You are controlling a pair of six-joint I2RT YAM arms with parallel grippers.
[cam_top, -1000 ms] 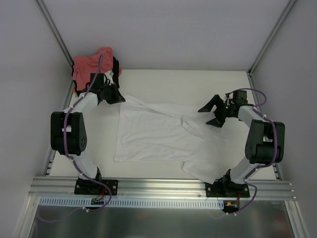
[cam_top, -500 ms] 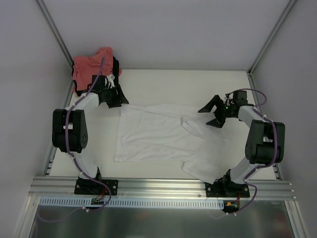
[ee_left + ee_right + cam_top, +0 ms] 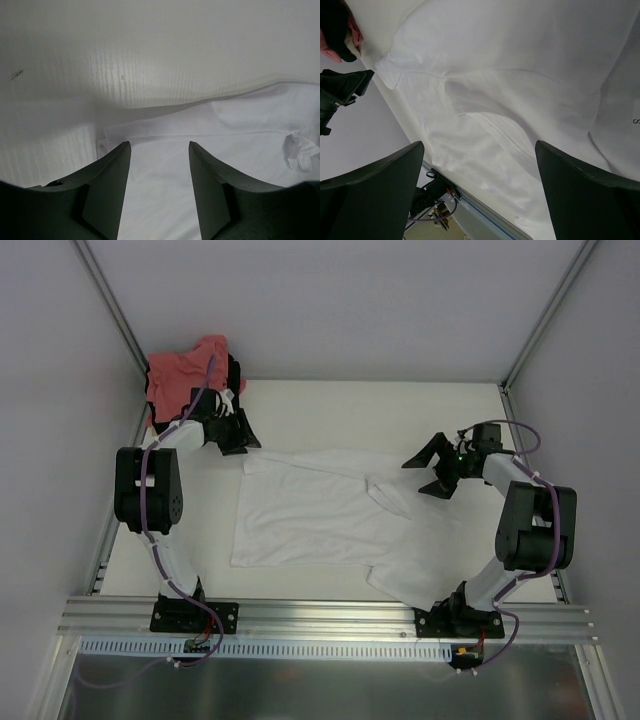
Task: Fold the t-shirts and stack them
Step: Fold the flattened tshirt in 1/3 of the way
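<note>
The white t-shirt [image 3: 320,510] lies spread across the middle of the tabletop [image 3: 330,405], its right part hard to tell from the pale surface. A salmon-pink t-shirt [image 3: 185,368] is heaped in the far left corner, with a black t-shirt [image 3: 235,375] mostly hidden beside it. The left tool [image 3: 159,144] hangs partly open over the white shirt's far left corner, holding nothing. The right tool [image 3: 427,473] gapes wide and empty above the shirt's right side. Bare tabletop lies beyond.
</note>
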